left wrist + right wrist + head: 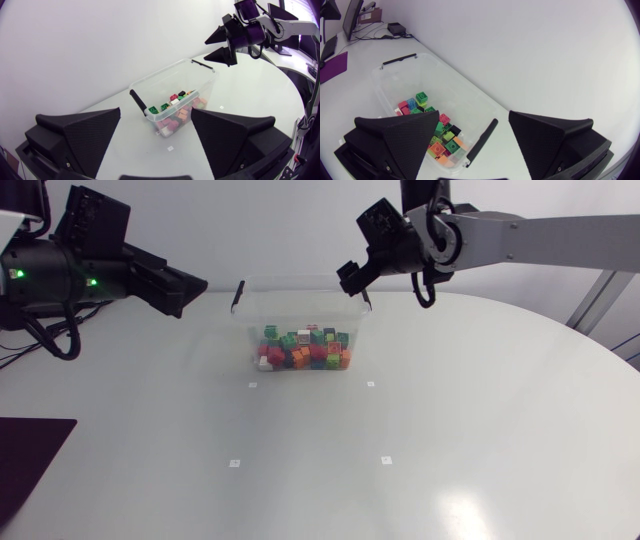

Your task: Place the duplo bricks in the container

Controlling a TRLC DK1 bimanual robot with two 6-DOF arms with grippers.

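Note:
A clear plastic container with black handles stands at the back middle of the table. Several coloured duplo bricks lie in a heap inside it. My right gripper hovers over the container's right rim, open, with nothing between its fingers. In the right wrist view the bricks and the near handle show beneath the open gripper. My left gripper hangs open and empty in the air left of the container. In the left wrist view the container lies ahead of that gripper, with my right gripper beyond it.
Small white markers dot the white tabletop in front of the container. A dark mat lies at the table's front left edge.

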